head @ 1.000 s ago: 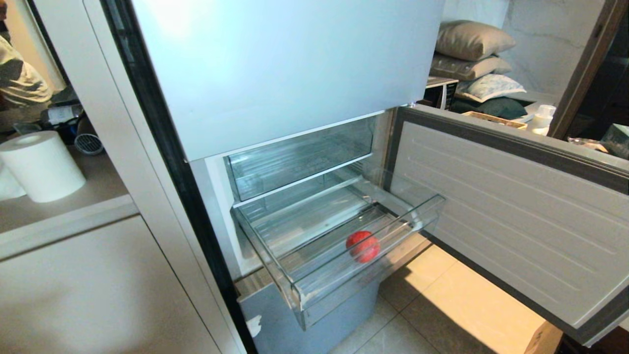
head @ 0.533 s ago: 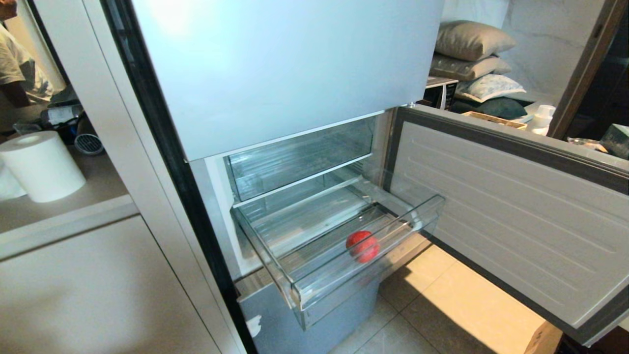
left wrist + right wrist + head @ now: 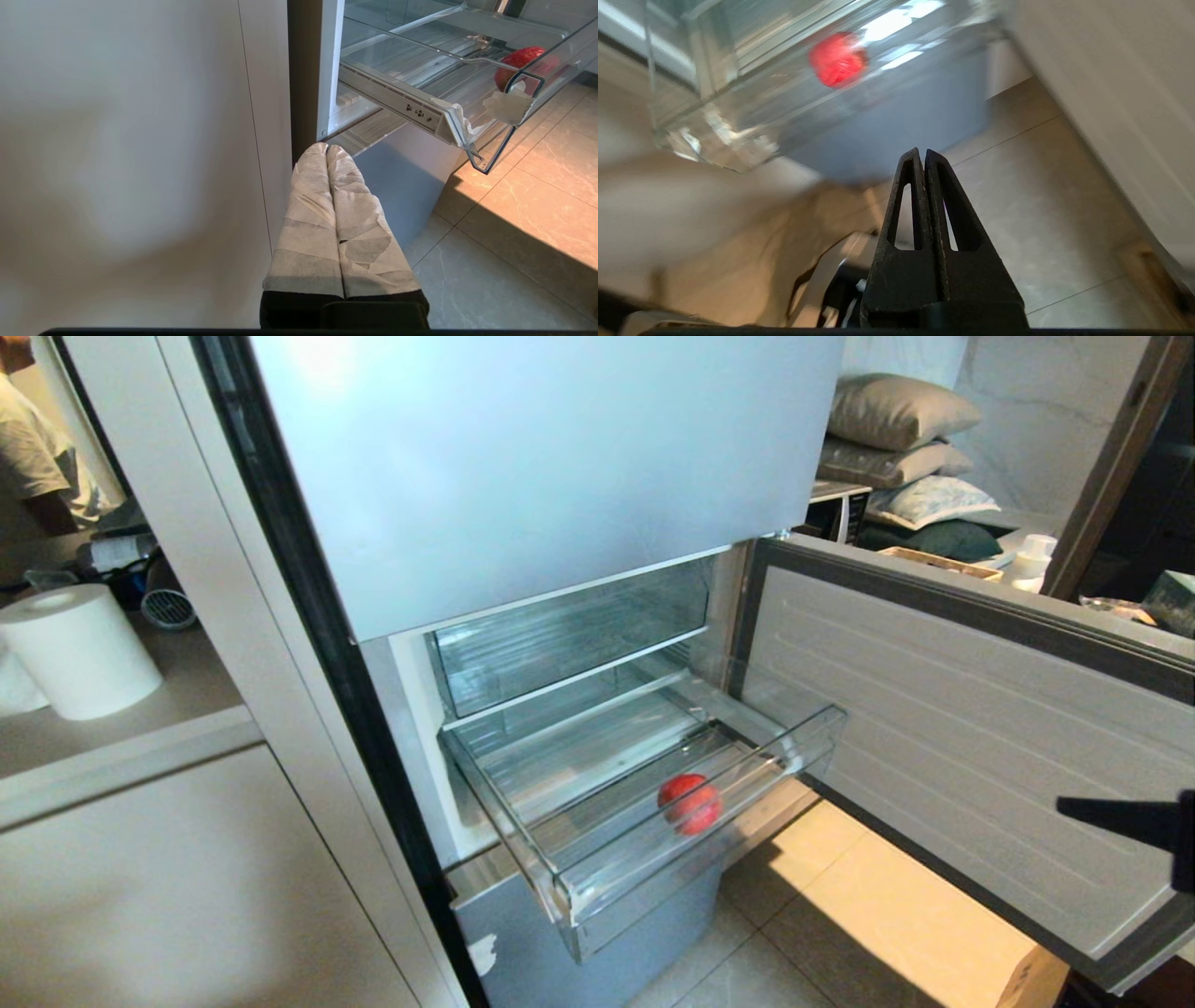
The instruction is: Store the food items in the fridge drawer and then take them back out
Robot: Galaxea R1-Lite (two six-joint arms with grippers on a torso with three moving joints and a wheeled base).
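Kitchen corner with pale tiled floor (image 3: 840, 933) and a tall fridge whose silver-blue upper door panel (image 3: 541, 457) fills the top of the head view. Off to the left there's a bench (image 3: 112, 728) with a white paper roll (image 3: 79, 649) on it, and a person's light sleeve (image 3: 37, 457) at the far edge. Pillows (image 3: 896, 415) are stacked in the room behind, on the right. The lower fridge door (image 3: 971, 728) hangs wide open on the right, and the right gripper (image 3: 1069, 805) pokes in as a dark tip in front of it, well apart from the fridge drawer (image 3: 597, 887). That clear drawer is pulled out, with a second clear bin (image 3: 569, 635) pushed in above it. Only one fruit shows: the red apple (image 3: 689, 803) sits inside the drawer near its front lip. From the left wrist, the left gripper (image 3: 327, 148) has its cloth-wrapped jaws pressed together, holding nothing, low beside the white cabinet side (image 3: 140, 140); the drawer (image 3: 486, 154) and the apple (image 3: 518, 63) sit further off. From the right wrist, which is pretty blurry, the black jaws of the right gripper (image 3: 923, 151) are closed tight and empty, above the floor (image 3: 1041, 196), with the apple (image 3: 837, 58) seen through the drawer wall (image 3: 714, 102).
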